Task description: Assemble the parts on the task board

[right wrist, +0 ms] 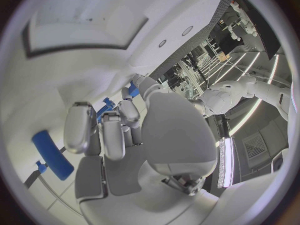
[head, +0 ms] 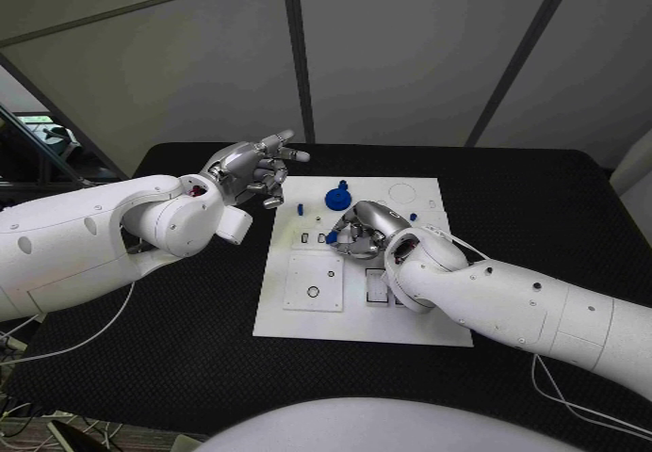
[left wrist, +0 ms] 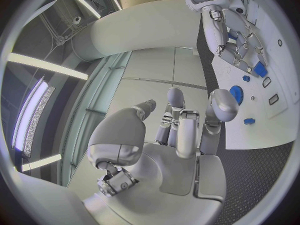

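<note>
- sitting in the middle of the black worktop (head: 163, 377) is the white task board (head: 360, 320).
- the right hand (head: 365, 229) is reaching down onto the board, its fingers curling around a small blue part (head: 334, 237).
- the left hand (head: 252, 172) is hovering just beside the board's far left corner, its fingers apart and holding nothing.
- a round blue part (head: 337, 197) is standing on the board between the two hands.

head overhead, wrists close, sharing task board (head: 356, 311)

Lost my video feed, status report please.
Left hand raised beside the task board, fingers apart, holding nothing. Right hand down on the board's middle, fingers on a small blue part. Blue round part stands free behind.
</note>
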You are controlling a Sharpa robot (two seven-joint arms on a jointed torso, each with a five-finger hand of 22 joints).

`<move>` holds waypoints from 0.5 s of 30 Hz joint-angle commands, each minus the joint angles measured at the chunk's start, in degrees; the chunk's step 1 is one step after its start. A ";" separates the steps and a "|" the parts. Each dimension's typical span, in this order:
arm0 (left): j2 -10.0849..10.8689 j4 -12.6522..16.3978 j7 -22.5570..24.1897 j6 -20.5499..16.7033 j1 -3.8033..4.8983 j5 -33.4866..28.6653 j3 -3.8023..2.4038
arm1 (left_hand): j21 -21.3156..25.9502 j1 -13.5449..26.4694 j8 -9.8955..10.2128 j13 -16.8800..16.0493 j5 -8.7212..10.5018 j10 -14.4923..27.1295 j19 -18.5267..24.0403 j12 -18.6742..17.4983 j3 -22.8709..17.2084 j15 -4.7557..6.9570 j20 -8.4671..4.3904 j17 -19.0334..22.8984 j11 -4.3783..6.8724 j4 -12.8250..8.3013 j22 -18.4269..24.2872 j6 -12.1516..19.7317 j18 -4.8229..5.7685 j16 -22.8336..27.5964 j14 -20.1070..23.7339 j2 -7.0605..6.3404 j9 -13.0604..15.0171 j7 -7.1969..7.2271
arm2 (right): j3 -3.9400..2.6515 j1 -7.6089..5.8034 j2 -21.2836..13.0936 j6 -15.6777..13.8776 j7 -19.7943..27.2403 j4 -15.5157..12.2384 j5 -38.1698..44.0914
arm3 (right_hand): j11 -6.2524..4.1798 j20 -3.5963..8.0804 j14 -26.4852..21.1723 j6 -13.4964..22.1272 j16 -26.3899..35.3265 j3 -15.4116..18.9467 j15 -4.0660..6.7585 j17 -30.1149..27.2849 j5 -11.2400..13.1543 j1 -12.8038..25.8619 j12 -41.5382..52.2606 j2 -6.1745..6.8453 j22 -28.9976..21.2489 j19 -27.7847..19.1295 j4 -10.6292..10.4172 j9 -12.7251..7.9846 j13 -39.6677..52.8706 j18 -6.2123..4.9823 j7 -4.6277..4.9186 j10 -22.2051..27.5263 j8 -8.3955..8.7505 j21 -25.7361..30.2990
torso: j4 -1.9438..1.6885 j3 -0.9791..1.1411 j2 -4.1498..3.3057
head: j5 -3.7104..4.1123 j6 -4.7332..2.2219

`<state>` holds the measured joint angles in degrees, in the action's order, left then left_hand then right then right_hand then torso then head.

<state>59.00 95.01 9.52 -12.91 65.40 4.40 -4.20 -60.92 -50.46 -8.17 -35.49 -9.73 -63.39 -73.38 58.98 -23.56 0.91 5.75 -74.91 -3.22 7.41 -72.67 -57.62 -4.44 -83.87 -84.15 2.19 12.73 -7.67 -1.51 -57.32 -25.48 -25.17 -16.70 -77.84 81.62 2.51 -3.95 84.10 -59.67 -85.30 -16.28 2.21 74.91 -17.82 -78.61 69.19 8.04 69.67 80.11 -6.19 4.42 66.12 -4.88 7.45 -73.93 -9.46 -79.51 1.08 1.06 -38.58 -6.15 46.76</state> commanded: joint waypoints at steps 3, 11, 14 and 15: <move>-0.05 0.00 0.16 0.84 0.10 0.35 -0.05 | -0.12 -0.17 0.33 -0.05 0.35 0.10 0.12 0.20 0.05 -0.44 -0.06 -4.81 -0.09 -0.28 -0.05 0.09 -2.17 -0.07 -2.09 -0.49 0.07 -0.22 | 0.01 -0.08 0.09 0.81 -0.40 -0.06 0.42 | 0.37 -0.55 3.95 1.56 0.79 -0.42 -0.75 6.94 0.37 0.51 -1.36 0.87 -0.28 -0.20 0.04 -0.23 -1.21 0.71 0.48 1.66 0.81 0.47 | -0.01 0.01 -0.01 | -0.01 0.03; -0.05 -0.08 0.02 1.05 0.10 0.35 -0.05 | -0.65 -0.18 0.32 -0.35 0.35 -0.08 -0.19 0.39 0.03 -0.44 -0.06 -5.40 -0.09 -0.30 -0.37 0.07 -2.05 -0.42 -2.31 -0.46 0.09 -0.22 | 0.02 -0.07 0.06 0.25 -0.43 -0.11 0.67 | 0.92 -1.03 3.77 3.31 1.09 -0.26 -1.24 6.55 0.55 1.15 -2.24 1.43 -0.82 -0.57 -0.09 -0.37 -2.35 0.59 1.03 2.99 1.49 0.81 | 0.00 0.00 0.00 | 0.01 0.02; -0.07 -0.10 -0.03 1.11 0.10 0.35 -0.05 | -0.70 -0.18 0.32 -0.37 0.35 -0.09 -0.22 0.40 0.03 -0.44 -0.06 -5.45 -0.09 -0.30 -0.40 0.07 -2.04 -0.45 -2.33 -0.46 0.09 -0.22 | 0.02 -0.07 0.06 -0.02 -0.38 -0.15 0.69 | 0.97 -1.08 3.75 3.49 1.11 -0.20 -1.29 6.52 0.55 1.26 -2.25 1.49 -0.86 -0.60 -0.14 -0.38 -2.38 0.59 1.08 3.07 1.55 0.84 | 0.00 0.00 0.00 | 0.01 0.02; -0.08 -0.11 -0.04 1.13 0.10 0.35 -0.05 | -0.70 -0.18 0.32 -0.37 0.35 -0.09 -0.22 0.40 0.03 -0.44 -0.06 -5.45 -0.09 -0.30 -0.40 0.07 -2.04 -0.45 -2.33 -0.46 0.09 -0.22 | 0.02 -0.07 0.07 -0.14 -0.36 -0.17 0.69 | 0.98 -1.08 3.76 3.50 1.10 -0.18 -1.29 6.54 0.55 1.28 -2.21 1.50 -0.86 -0.60 -0.15 -0.38 -2.35 0.58 1.09 3.05 1.55 0.84 | 0.00 0.02 -0.01 | 0.03 0.02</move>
<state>58.98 94.90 9.38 -12.66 65.40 4.44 -4.20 -61.48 -50.46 -8.17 -35.82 -9.73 -63.39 -73.38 59.19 -23.56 0.91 5.75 -74.91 -3.22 7.41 -73.01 -57.62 -4.44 -84.11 -84.15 2.19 12.73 -7.67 -1.51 -57.34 -25.43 -25.04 -16.92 -77.93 81.90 3.48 -4.61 83.94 -56.66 -84.35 -16.27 1.22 74.90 -17.47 -77.57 67.10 9.09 68.89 79.45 -6.18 4.14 63.79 -4.89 8.61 -71.33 -8.26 -78.93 1.08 1.06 -38.58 -6.14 46.80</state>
